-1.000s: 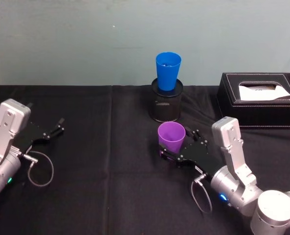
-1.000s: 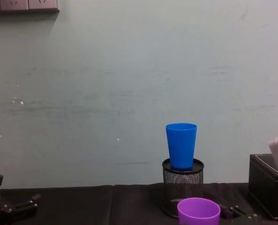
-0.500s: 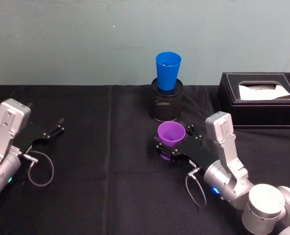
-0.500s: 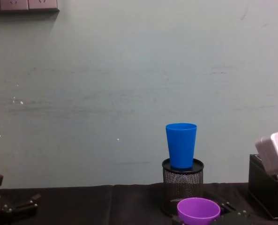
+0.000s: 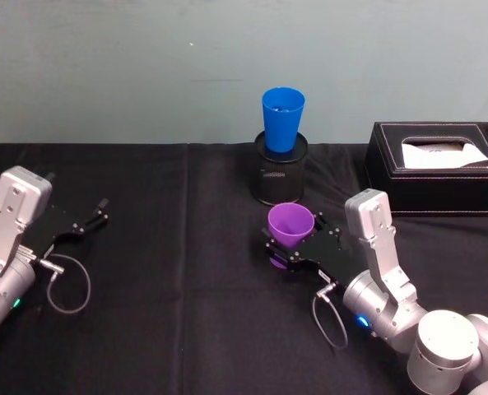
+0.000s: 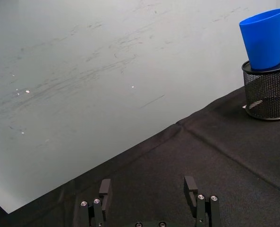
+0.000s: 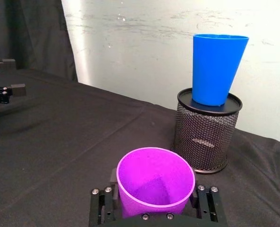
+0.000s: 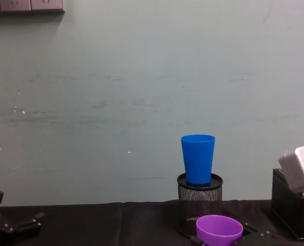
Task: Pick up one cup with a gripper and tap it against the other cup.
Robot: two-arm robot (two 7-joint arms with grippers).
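Held above the far left of the black cloth-covered table (image 5: 186, 247), the left gripper (image 5: 87, 222) lies idle on its silver-grey arm, well apart from both cups. Its two black fingers are spread wide with nothing between them. A thin grey cable loop (image 5: 67, 284) curls on the cloth just beside that arm.

Toward the middle, at the back near the pale wall, stands a round black wire-mesh pen holder (image 5: 281, 177). A bright blue, tapered plastic tumbler (image 5: 282, 119) sits upright on its flat top, open end up, with its whole body rising above the holder's rim.

Just in front of the holder, and slightly to its right, is the purple, tapered plastic tumbler (image 5: 290, 228), upright with its mouth open to the ceiling. The right gripper (image 5: 291, 240) reaches in from the lower right on a silver-grey arm with a blue light at its joint. Its flat black jaws stand on either side of the purple plastic tumbler's lower half and are closing around it. The right wrist view shows the cup seated between them, with a finger (image 7: 112, 176) touching its side. Whether the cup's base touches the cloth cannot be told. The purple plastic tumbler is near the pen holder but apart from it, and it sits lower than the blue plastic tumbler.

At the far right, a black rectangular tissue box (image 5: 437, 185) stands against the wall, with a white tissue (image 5: 445, 155) showing in its top opening.
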